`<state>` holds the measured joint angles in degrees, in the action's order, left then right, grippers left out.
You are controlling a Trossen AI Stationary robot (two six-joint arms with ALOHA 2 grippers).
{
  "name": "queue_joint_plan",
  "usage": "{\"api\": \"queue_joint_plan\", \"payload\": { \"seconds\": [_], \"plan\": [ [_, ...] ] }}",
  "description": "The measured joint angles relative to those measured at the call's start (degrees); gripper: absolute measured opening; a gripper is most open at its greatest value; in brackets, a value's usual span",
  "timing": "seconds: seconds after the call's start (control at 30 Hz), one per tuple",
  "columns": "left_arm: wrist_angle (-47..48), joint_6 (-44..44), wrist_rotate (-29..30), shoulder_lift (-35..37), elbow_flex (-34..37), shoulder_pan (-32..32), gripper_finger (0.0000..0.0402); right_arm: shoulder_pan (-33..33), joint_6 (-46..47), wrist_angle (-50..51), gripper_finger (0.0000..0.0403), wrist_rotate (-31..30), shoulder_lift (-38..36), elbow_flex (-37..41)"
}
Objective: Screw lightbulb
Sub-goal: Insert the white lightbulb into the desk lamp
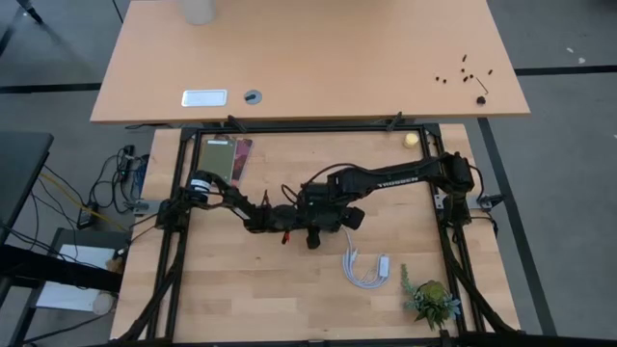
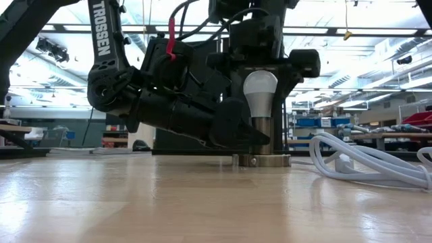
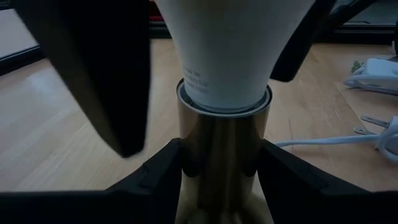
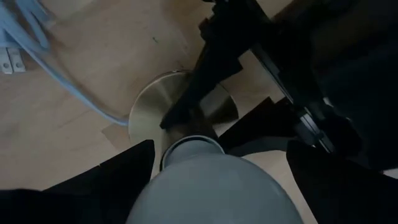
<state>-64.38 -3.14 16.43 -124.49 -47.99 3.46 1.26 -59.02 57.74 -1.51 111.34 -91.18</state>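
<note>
Here, lightbulb (image 2: pixel 260 84) amid crowding arms.

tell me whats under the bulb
The bulb sits in a brass socket that stands on a round base on the table. The left hand clamps the socket. The bulb's screw base is hidden inside the socket.

left hand (image 3: pixel 217 180) clamped, right hand (image 4: pixel 211 180) spread

A lab: workbenches (image 2: pixel 378 135), shelving and strip-lit open ceiling (image 2: pixel 364 30).
</note>
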Motion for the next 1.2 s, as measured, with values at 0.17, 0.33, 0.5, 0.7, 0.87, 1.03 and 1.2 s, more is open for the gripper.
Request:
{"api": "queue_joint_plan", "payload": {
  "seconds": [0.17, 0.33, 0.5, 0.7, 0.87, 1.03, 1.2],
  "plan": [
    [0.05, -0.09, -0.07, 0.00, 0.00, -0.02, 0.0191, -0.53, 0.26, -0.33, 0.0368, 1.36, -0.28, 1.46],
    [0.07, -0.07, -0.07, 0.00, 0.00, 0.00, 0.0191, -0.59, 3.23, -0.51, 0.0318, 1.81, -0.25, 1.51],
    [0.07, -0.09, -0.07, 0.00, 0.00, 0.00, 0.0191, -0.61, 5.31, -0.46, 0.0251, 2.97, -0.19, 1.55],
    [0.07, -0.07, -0.04, 0.00, 0.00, 0.00, 0.0191, -0.14, 10.41, -0.48, 0.0245, 2.58, -0.12, 1.57],
    [0.04, -0.09, -0.07, 0.00, 0.00, 0.00, 0.0191, -0.02, 23.31, -1.33, 0.0269, 1.76, -0.08, 1.62],
    [0.00, -1.31, -0.27, 0.00, 0.00, 0.04, 0.0191, 0.11, 38.20, -2.00, 0.0264, 1.70, -0.04, 1.62],
    [0.00, -1.75, -0.63, 0.00, 0.00, 0.15, 0.0191, 0.20, 53.42, -2.23, 0.0245, 1.39, -0.01, 1.65]
  ]
}}
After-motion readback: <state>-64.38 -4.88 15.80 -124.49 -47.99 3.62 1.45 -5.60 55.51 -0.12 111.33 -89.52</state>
